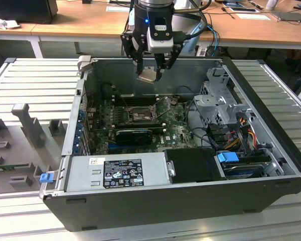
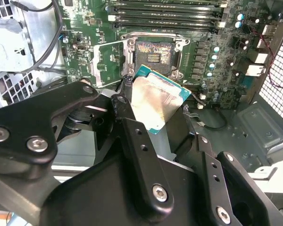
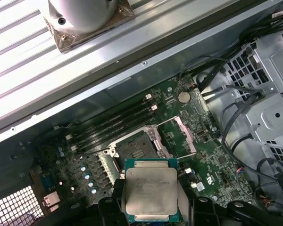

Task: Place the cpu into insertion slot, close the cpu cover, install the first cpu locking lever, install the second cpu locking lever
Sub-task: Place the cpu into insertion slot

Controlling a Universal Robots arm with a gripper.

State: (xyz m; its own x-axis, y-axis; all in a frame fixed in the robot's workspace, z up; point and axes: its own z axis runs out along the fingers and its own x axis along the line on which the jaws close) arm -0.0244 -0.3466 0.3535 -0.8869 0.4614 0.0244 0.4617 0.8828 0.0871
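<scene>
Exterior view: gripper (image 1: 151, 70) pinches the cpu (image 1: 147, 76) above the insertion slot (image 1: 139, 116).

Exterior view high, overlooking case (image 1: 190, 206); both wrist views close above insertion slot (image 2: 153, 54) (image 3: 134, 150).

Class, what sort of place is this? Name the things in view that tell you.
Likely a robotics lab or workshop: an open computer case on a slatted metal bench, wooden desks behind, and a claw holding the cpu.
</scene>
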